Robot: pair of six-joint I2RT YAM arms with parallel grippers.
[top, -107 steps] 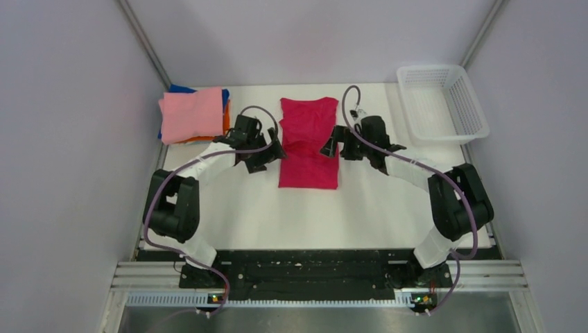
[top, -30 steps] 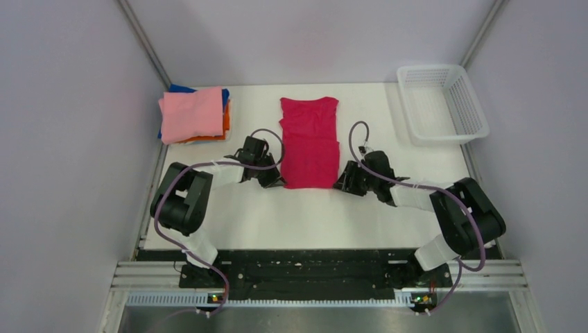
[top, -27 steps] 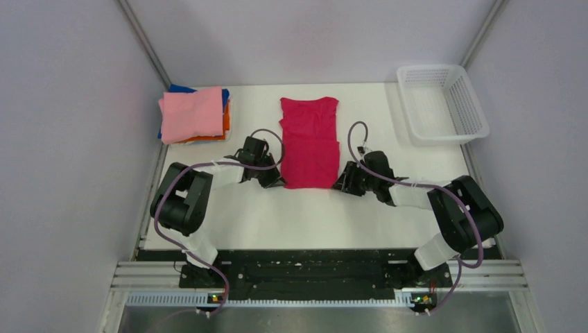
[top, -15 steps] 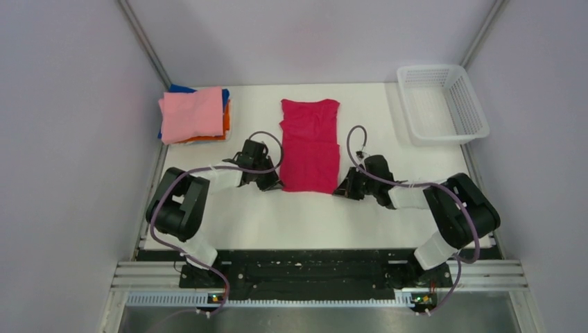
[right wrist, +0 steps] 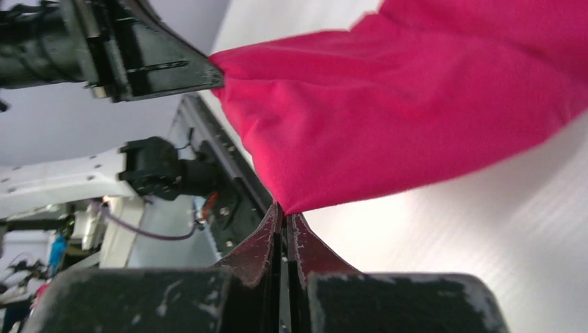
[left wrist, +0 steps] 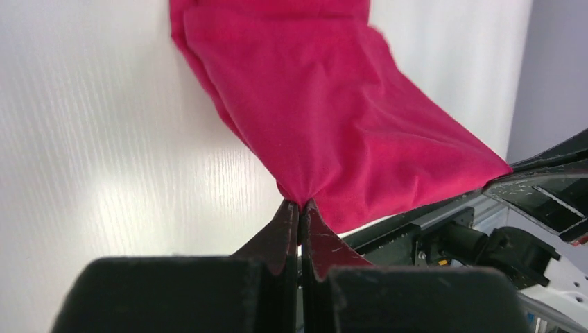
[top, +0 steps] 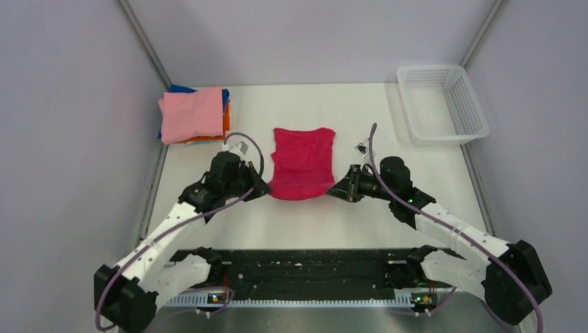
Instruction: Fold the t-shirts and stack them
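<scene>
The crimson-red t-shirt [top: 301, 163] hangs lifted by its near hem over the middle of the white table [top: 388, 215], its far part still lying on the surface. My left gripper [top: 265, 191] is shut on the hem's left corner; in the left wrist view the gripper [left wrist: 300, 205] pinches red t-shirt [left wrist: 326, 104] at its tips. My right gripper [top: 333, 193] is shut on the right corner, and the right wrist view shows the gripper [right wrist: 284, 210] clamped on the red t-shirt [right wrist: 416, 104]. A stack of folded t-shirts [top: 194, 114], pink on top with orange and blue under it, lies at the back left.
A white mesh basket [top: 442, 103] stands at the back right corner. Grey walls close in the table on the left, right and back. The arms' black base rail [top: 305, 267] runs along the near edge.
Both arms have risen and pulled toward the near edge with the red shirt's hem, so the shirt looks shorter and its near end is off the table. The right gripper closed on the corner.
</scene>
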